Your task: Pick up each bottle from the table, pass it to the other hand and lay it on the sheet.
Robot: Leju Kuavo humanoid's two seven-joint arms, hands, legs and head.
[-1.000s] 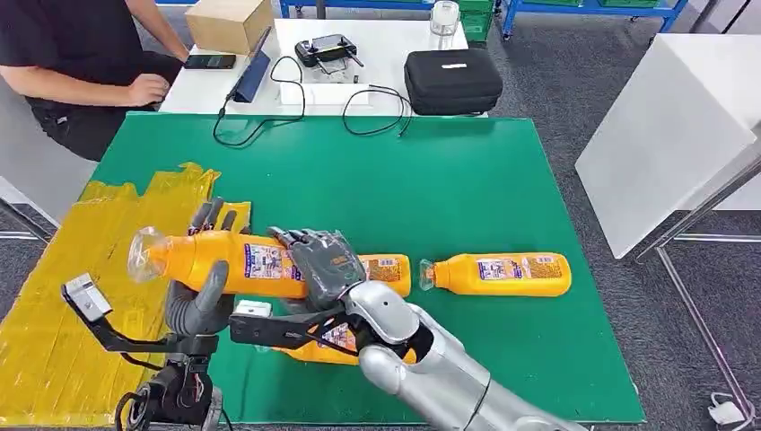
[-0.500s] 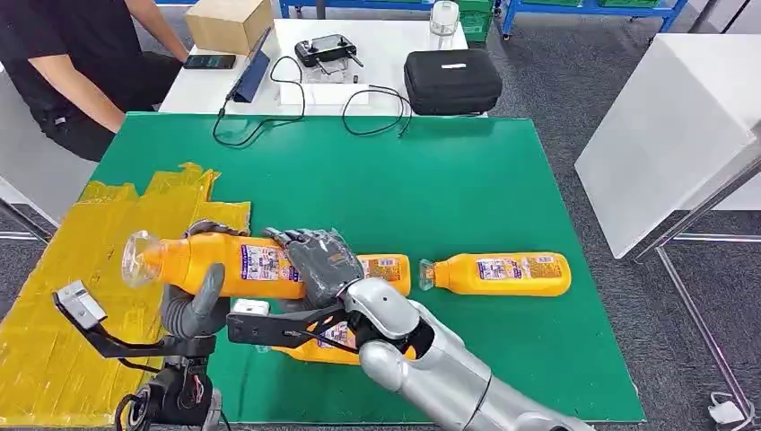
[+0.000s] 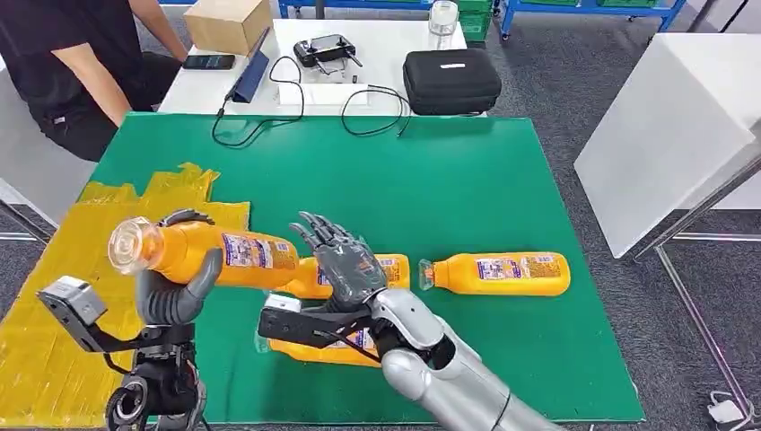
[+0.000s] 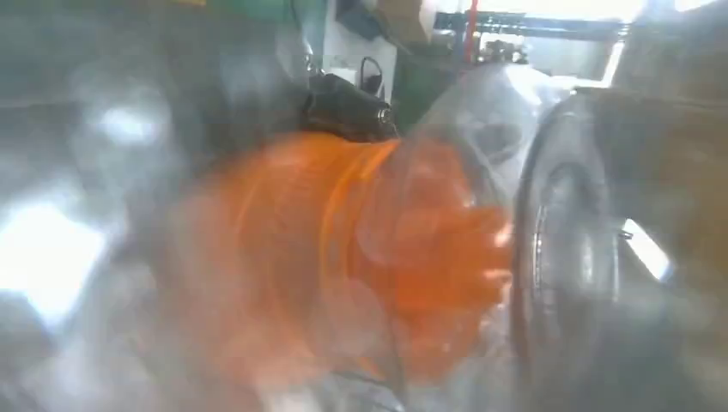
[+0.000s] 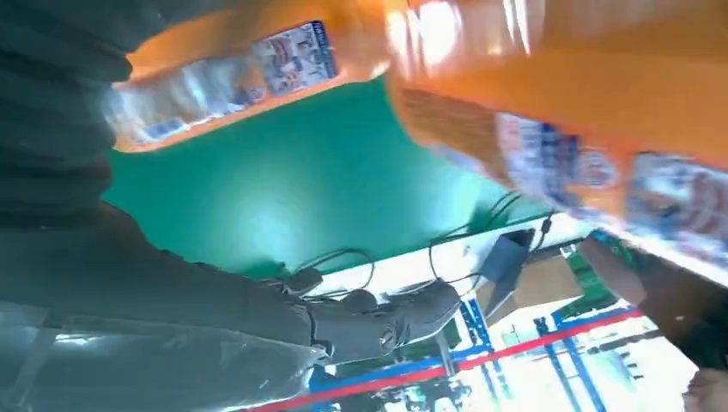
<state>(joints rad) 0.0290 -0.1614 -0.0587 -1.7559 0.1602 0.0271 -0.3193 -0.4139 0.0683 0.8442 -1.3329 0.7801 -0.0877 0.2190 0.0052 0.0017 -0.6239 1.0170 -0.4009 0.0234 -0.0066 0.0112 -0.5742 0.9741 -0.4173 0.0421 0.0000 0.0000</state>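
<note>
- Head view: the left hand (image 3: 170, 292) grips an orange bottle (image 3: 206, 256) around its middle and holds it above the edge of the yellow sheet (image 3: 54, 305), clear cap toward the camera, body tilted.
- The right hand (image 3: 345, 260) is free of that bottle, fingers spread apart and holding nothing, just beside the bottle's base.
- 3 more bottles lie on the green surface (image 3: 404, 180): bottle 2 (image 3: 386, 269) partly hidden behind the right hand, bottle 3 (image 3: 498, 273) to its right on its side, bottle 4 (image 3: 314, 350) under the right wrist.
- Left wrist view is blurred; the bottle (image 4: 360, 257) shows as an orange shape close to the lens.
- Right wrist view shows orange bottles with labels over the green surface.
- A person (image 3: 72, 63) in black sits at the far left corner, beside a white desk (image 3: 377, 81) carrying a black case (image 3: 451, 81), cables and a cardboard box (image 3: 229, 22).
</note>
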